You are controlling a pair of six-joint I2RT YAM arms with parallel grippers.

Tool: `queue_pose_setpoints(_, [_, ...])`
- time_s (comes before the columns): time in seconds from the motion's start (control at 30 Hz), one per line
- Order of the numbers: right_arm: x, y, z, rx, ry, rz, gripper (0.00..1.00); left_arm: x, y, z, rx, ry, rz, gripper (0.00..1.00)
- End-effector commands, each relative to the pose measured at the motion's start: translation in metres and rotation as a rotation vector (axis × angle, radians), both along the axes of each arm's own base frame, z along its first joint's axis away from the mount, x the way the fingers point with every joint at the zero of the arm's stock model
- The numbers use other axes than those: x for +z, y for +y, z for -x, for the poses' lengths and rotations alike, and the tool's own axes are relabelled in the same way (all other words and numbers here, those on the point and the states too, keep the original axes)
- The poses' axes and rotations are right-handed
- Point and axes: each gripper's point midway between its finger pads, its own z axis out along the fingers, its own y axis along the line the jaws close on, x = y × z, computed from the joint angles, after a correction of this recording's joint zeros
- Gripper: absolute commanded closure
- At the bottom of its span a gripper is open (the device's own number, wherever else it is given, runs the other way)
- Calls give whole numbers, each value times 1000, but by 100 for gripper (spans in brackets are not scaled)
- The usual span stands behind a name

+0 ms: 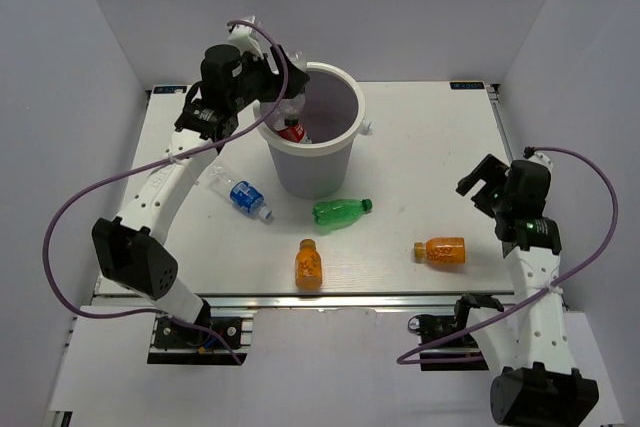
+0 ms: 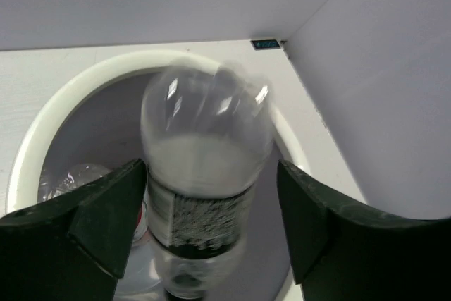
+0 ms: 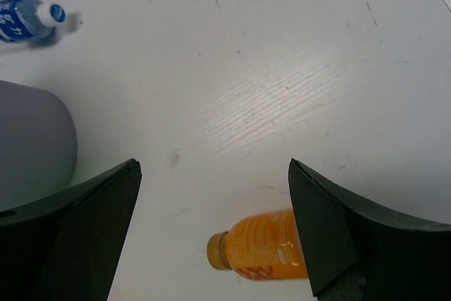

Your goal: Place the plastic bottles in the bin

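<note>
Step in hand: the left arm (image 1: pixel 165 182) is reaching over the tall round white plastic bin (image 1: pixel 310 175) and appears to be releasing the clear plastic bottle with the black-and-white label (image 1: pixel 291 130) into it.
Left jaws: standing parted on either side of that bottle, with a thin gap showing on one side in the left wrist view. The bottle is hanging neck-down inside the rim and looking blurred, so I am judging it loose rather than gripped.
Right jaws: gaping wide with nothing between them, hovering above the white table (image 1: pixel 420 137) over the right-hand orange plastic bottle (image 1: pixel 440 249).
Inside the bin: another clear plastic bottle (image 2: pixel 77 177) is lying at the bottom.
Waiting on the table: the clear bottle with the blue label (image 1: pixel 245 197) is lying just left of the bin. The green plastic bottle (image 1: pixel 340 212) is lying just in front of it, and the second orange bottle (image 1: pixel 308 265) is sitting nearer the front edge.
Progress: by my reckoning two of six bottles are in or entering the bin, leaving four.
Next move: the left arm is needing to lift clear of the rim and go for the blue-label bottle. The right jaws are well placed to descend and close across the orange bottle's body.
</note>
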Motion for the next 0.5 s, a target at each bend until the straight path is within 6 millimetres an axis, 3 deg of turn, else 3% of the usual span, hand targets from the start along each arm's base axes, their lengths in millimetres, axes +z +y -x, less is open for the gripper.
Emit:
queue_pose_setpoints(0.0, [-21, -5, 35, -60, 127, -3, 11, 14, -3, 6, -41, -35, -42, 15])
queue_pose_setpoints(0.07, [-21, -4, 44, -56, 145, 0, 11, 13, -5, 6, -50, -37, -52, 2])
queue_pose_setpoints(0.23, [-43, -7, 81, -40, 363, 40, 11, 26, -12, 2, -80, -62, -27, 2])
queue_pose_setpoints(0.33, [-56, 12, 91, 12, 397, -51, 11, 29, -1, -8, -5, -50, -57, 2])
queue_pose_setpoints(0.47, [-70, 20, 98, -6, 405, -112, 11, 53, 34, -14, 160, -104, -58, 2])
